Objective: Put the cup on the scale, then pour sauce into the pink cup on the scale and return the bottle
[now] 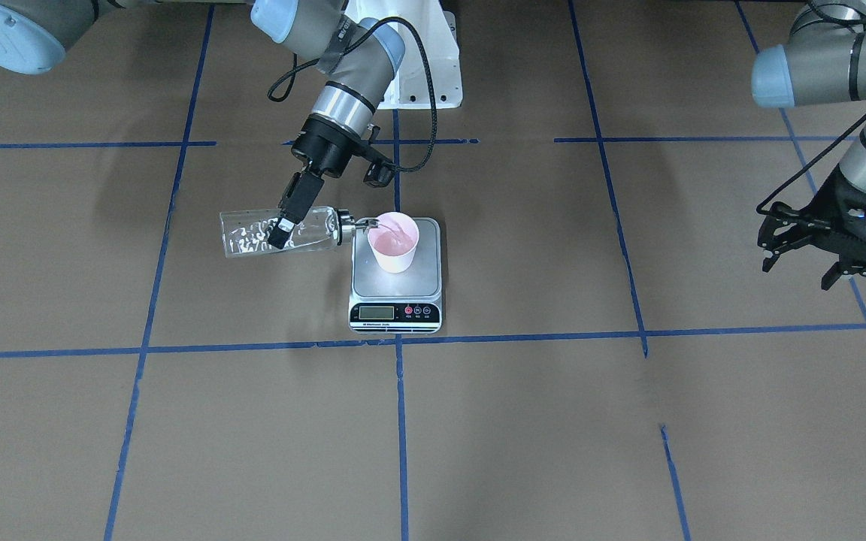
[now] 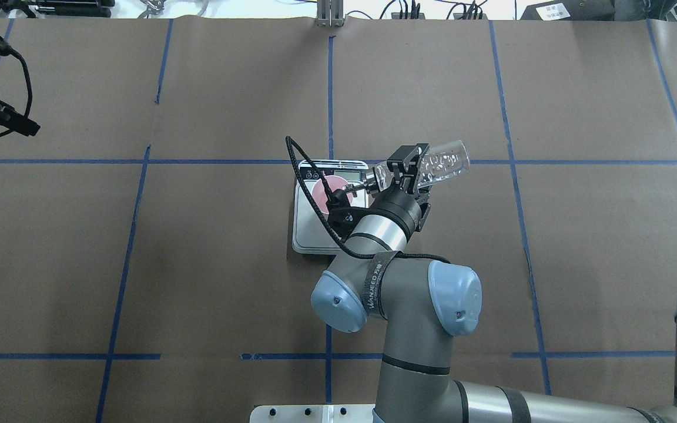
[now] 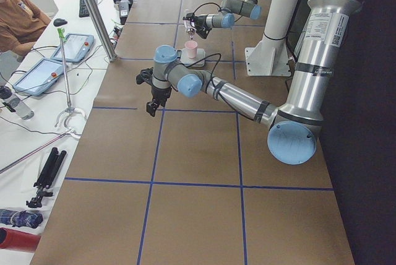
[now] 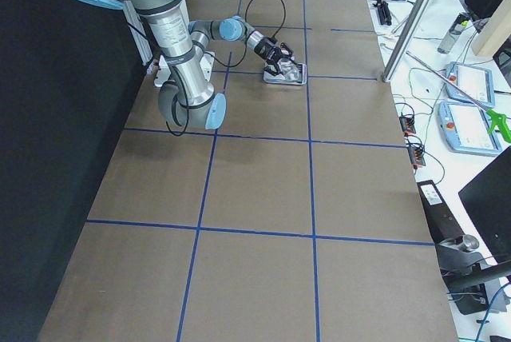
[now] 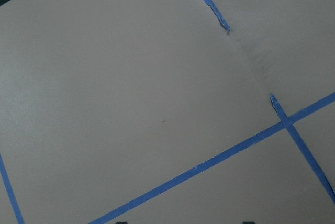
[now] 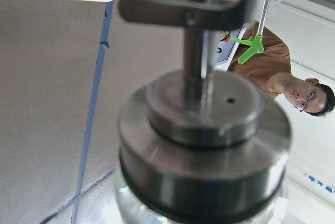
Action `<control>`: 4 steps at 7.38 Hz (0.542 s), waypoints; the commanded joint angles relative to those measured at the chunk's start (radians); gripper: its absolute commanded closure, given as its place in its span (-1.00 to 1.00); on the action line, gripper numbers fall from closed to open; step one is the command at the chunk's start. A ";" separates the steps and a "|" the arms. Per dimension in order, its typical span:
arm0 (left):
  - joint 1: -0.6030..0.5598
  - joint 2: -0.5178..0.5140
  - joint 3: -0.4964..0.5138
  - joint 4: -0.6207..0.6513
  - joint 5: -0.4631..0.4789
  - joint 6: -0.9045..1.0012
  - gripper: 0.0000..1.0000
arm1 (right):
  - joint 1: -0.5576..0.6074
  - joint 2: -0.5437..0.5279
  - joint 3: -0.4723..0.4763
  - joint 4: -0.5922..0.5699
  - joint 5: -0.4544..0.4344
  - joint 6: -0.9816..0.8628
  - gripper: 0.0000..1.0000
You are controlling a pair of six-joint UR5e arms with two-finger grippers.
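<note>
I'm mid-pour: my right hand (image 1: 283, 224) clamps the bottle (image 1: 245, 234), tipped nearly flat with its spout over the cup (image 1: 395, 259) on the scale (image 1: 373, 284), so next I should right it and return it to the counter (image 1: 553, 421).

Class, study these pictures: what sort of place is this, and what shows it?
Probably a robotics lab: two robot arms over a table gridded with blue tape, teach pendants on a side bench.

The bottle (image 1: 249, 234) is glossy clear glass, cap (image 1: 344, 225) shiny metal, cup (image 1: 395, 259) matt paper.
</note>
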 commanded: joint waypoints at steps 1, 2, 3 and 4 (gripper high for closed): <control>0.000 0.001 -0.002 0.000 0.000 0.000 -0.57 | 0.000 -0.001 -0.002 0.003 -0.003 0.001 1.00; 0.000 0.001 0.000 0.000 0.000 0.000 -0.57 | 0.000 -0.001 0.000 0.012 -0.001 0.017 1.00; 0.000 0.001 0.000 0.000 0.000 0.000 -0.57 | 0.003 -0.001 0.002 0.018 0.002 0.020 1.00; 0.000 0.001 0.000 0.000 0.000 0.000 -0.57 | 0.005 -0.002 0.005 0.018 0.003 0.041 1.00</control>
